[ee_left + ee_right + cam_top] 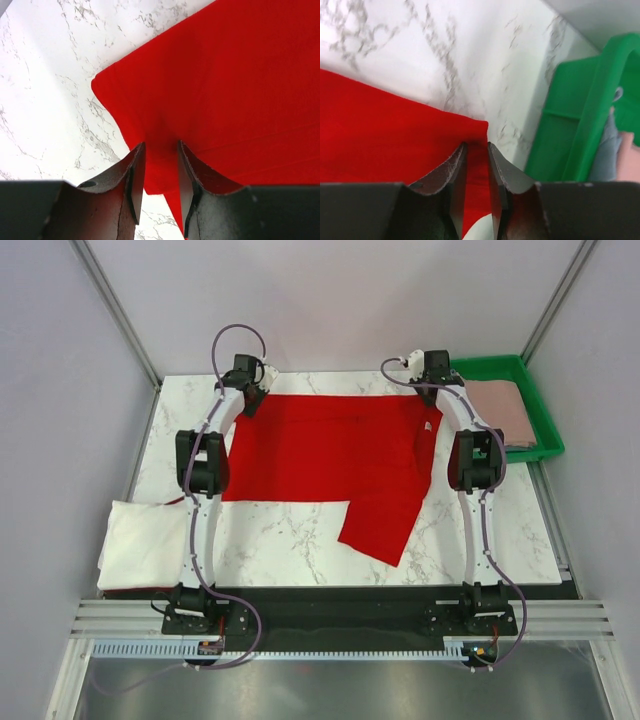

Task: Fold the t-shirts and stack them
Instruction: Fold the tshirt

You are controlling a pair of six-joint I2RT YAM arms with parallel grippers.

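**Two corners of the red t-shirt (330, 445) have part-open jaws at them**

The left jaws are part open at one corner of it and the right jaws at the other. The cloth is lying flat on the marble surface (280, 540) between both jaws. The green tray (492, 366) is standing just beside the right jaws.

A table (290, 540) with a white, grey-veined marble top fills the booth. Plain pale lilac-grey walls (340, 300) close it in behind and at both sides, joined by slanting aluminium posts (115, 310). A green tray (490, 362) sits at the table's far right corner. Silver rails (340, 618) run along the near edge, with a dull metal sheet (330, 690) below. The light is soft and even.
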